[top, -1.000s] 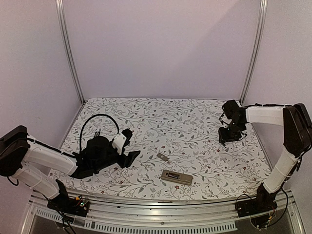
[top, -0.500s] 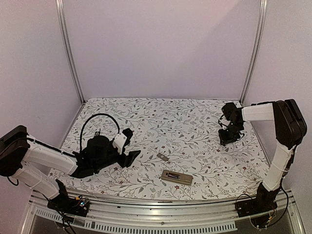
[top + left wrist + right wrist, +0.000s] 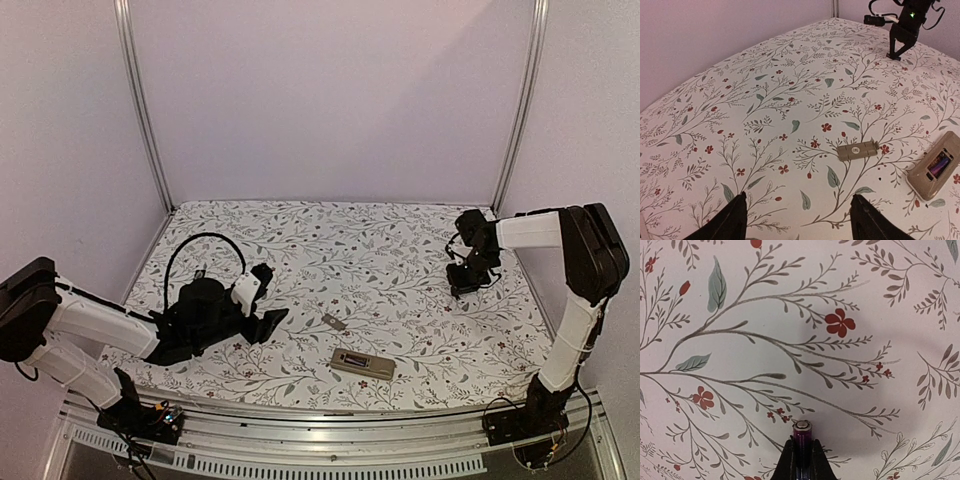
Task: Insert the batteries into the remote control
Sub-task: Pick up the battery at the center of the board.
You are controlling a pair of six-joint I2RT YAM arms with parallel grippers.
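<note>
The tan remote control [image 3: 363, 364] lies near the table's front, back up, its battery bay open; it also shows in the left wrist view [image 3: 935, 172]. Its loose cover [image 3: 334, 322] lies just beyond it, also in the left wrist view [image 3: 857, 150]. My right gripper [image 3: 463, 290] points down at the far right of the table and is shut on a slim dark battery [image 3: 802, 436], held end-on just above the cloth. My left gripper [image 3: 268, 325] is open and empty, low over the cloth left of the remote.
A floral cloth [image 3: 380, 250] covers the table. Metal frame posts [image 3: 145, 110] stand at the back corners, with plain walls behind. A black cable [image 3: 205, 240] loops over the left arm.
The right gripper has come down slightly at the far right and closed on the battery. The left arm has not moved.
</note>
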